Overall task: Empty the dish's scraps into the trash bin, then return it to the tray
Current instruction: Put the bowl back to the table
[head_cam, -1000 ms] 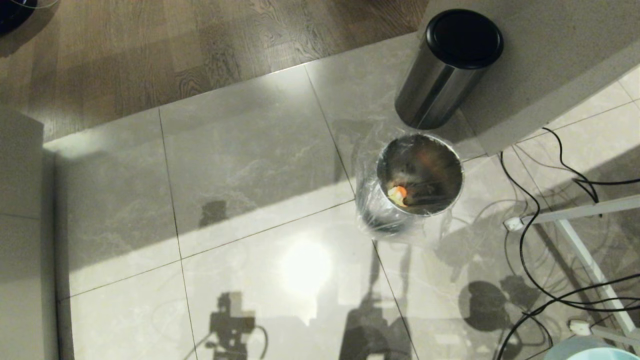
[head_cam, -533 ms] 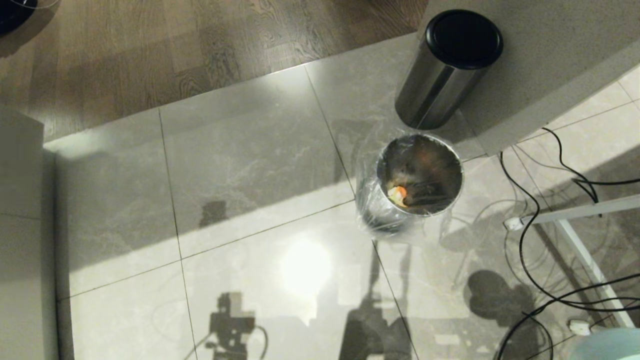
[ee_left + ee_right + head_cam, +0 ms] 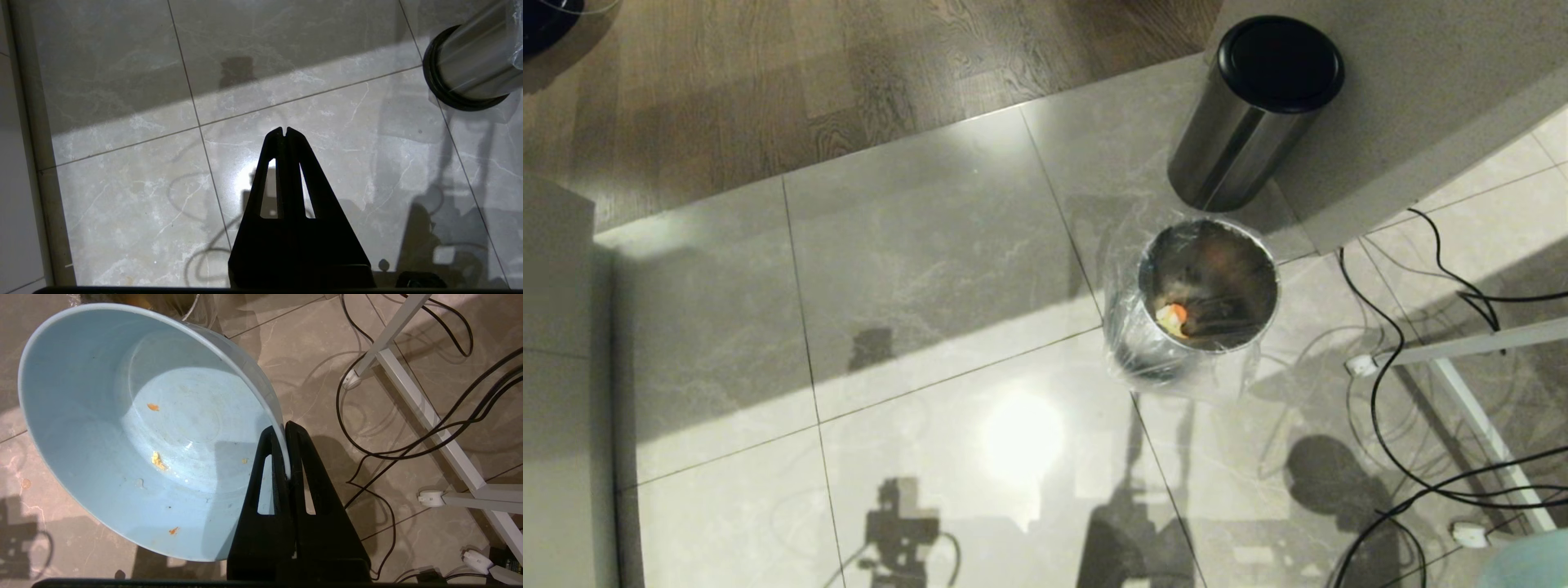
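With scraps (image 3: 1174,317) already lying inside trash bin (image 3: 1207,286) at centre-right of head view, remaining step judged to be return to tray; tray in none of the views, direction unknown. Dish (image 3: 139,428) pinched at rim by right gripper (image 3: 287,451), jaws nearly closed on thin wall, bowl tipped on edge, only small flecks left inside. Dish edge just showing at lower right corner of head view. Left gripper (image 3: 284,131) closed on nothing, hanging over floor tiles.
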Robot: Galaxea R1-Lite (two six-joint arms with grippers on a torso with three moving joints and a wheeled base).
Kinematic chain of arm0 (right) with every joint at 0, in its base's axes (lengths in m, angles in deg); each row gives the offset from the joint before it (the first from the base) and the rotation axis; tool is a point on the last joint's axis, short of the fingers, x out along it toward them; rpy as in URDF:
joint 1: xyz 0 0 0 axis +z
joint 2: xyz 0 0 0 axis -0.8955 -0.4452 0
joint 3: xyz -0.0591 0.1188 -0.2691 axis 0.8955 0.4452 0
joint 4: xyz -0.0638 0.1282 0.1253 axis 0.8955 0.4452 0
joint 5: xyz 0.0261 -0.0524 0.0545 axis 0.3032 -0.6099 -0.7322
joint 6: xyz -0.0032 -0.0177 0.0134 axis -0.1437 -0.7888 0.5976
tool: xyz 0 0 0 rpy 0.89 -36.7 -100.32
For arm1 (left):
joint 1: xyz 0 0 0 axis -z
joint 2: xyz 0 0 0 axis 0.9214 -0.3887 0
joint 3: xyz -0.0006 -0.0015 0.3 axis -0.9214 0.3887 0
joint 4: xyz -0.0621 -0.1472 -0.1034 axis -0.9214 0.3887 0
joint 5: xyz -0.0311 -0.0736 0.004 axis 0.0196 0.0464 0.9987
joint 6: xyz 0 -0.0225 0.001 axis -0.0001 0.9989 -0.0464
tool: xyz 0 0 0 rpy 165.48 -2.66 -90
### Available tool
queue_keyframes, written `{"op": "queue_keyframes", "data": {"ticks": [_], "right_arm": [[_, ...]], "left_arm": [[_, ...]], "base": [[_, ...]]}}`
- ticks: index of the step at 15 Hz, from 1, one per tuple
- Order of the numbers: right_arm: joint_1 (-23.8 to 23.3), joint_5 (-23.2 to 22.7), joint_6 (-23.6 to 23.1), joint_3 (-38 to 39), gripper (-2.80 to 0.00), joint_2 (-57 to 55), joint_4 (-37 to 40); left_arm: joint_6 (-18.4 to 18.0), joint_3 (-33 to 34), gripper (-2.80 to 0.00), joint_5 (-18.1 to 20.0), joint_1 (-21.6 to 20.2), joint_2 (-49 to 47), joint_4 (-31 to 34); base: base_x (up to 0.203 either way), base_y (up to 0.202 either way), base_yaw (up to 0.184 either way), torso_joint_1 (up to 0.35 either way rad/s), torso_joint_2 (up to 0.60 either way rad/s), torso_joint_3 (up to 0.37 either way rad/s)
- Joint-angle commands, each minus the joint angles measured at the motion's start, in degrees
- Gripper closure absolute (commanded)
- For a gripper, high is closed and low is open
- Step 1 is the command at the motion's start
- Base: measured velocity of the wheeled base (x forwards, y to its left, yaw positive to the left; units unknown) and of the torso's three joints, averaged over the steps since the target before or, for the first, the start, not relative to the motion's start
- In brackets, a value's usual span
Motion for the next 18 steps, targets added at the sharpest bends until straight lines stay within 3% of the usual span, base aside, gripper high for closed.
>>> {"op": "queue_keyframes", "data": {"ticks": [1, 18], "right_arm": [[0.0, 0.0, 0.0, 0.0, 0.0, -0.1, -0.1], [0.0, 0.0, 0.0, 0.0, 0.0, -0.1, -0.1]], "left_arm": [[0.1, 0.0, 0.0, 0.0, 0.0, -0.1, 0.0], [0.1, 0.0, 0.0, 0.0, 0.0, 0.0, 0.0]], "base": [[0.0, 0.0, 0.0, 0.0, 0.0, 0.0], [0.0, 0.0, 0.0, 0.0, 0.0, 0.0]]}}
